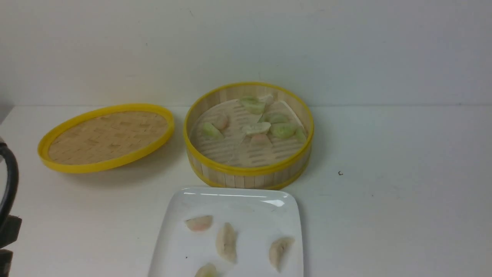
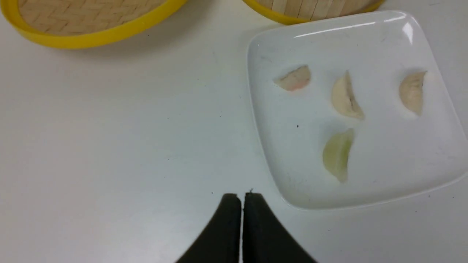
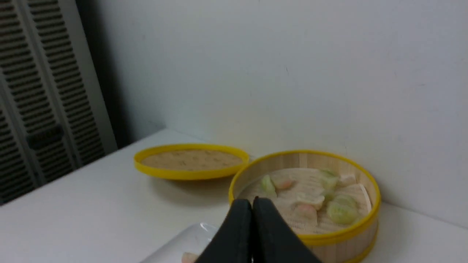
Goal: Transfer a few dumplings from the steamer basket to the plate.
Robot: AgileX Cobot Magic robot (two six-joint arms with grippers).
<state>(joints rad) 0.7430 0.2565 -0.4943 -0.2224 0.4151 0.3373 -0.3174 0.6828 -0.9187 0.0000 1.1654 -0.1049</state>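
Observation:
The steamer basket (image 1: 249,169) stands at the table's middle back and holds several green, cream and pinkish dumplings (image 1: 282,130). The white square plate (image 1: 246,202) lies in front of it with several dumplings (image 1: 226,241) on it. In the left wrist view the plate (image 2: 384,175) shows a pinkish (image 2: 294,78), two cream (image 2: 344,98) and a green dumpling (image 2: 337,154). My left gripper (image 2: 241,196) is shut and empty above bare table beside the plate. My right gripper (image 3: 252,201) is shut and empty, raised, with the basket (image 3: 340,237) beyond it. Only part of my left gripper shows in the front view.
The flat woven yellow-rimmed lid (image 1: 105,136) lies left of the basket, tilted a little. A white wall runs behind the table. A black cable (image 1: 9,181) hangs at the far left edge. A louvred panel (image 3: 40,95) stands beyond the table's left end.

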